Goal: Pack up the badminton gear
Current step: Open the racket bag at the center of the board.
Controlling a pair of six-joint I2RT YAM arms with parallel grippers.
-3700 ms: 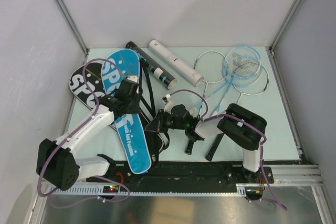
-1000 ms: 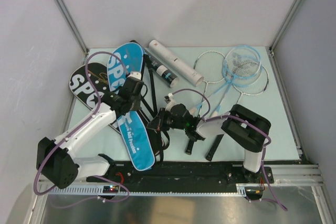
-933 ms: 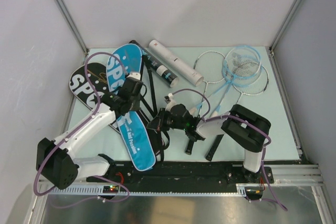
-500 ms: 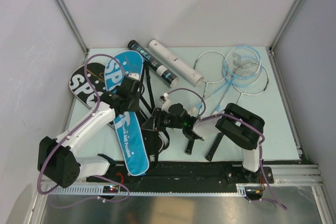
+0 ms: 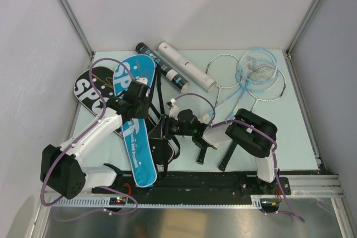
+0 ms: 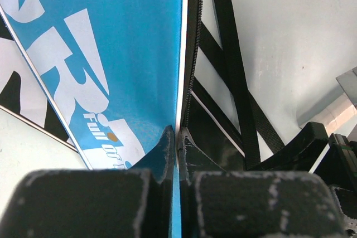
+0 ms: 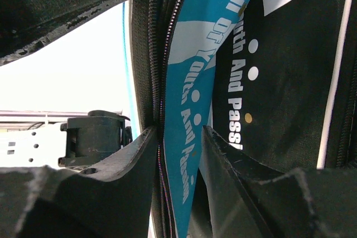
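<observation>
The left arm is stretching forward, its left gripper [image 6: 177,136] clamping the zipper edge of the blue SPORT bag [image 5: 137,151]. The right arm is folding leftward along the near edge of the worktop [image 5: 290,137], the right gripper [image 7: 179,133] straddling that same bag edge with jaws apart.

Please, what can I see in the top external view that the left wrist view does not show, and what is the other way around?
Only the top external view shows the white tube, the black tube beside it, and the rackets at the far right. Only the left wrist view shows the zipper teeth along the bag's edge, and the left claw pinched shut on that edge. Both show the blue bag, part of the black bag beneath it, and the black straps.
</observation>
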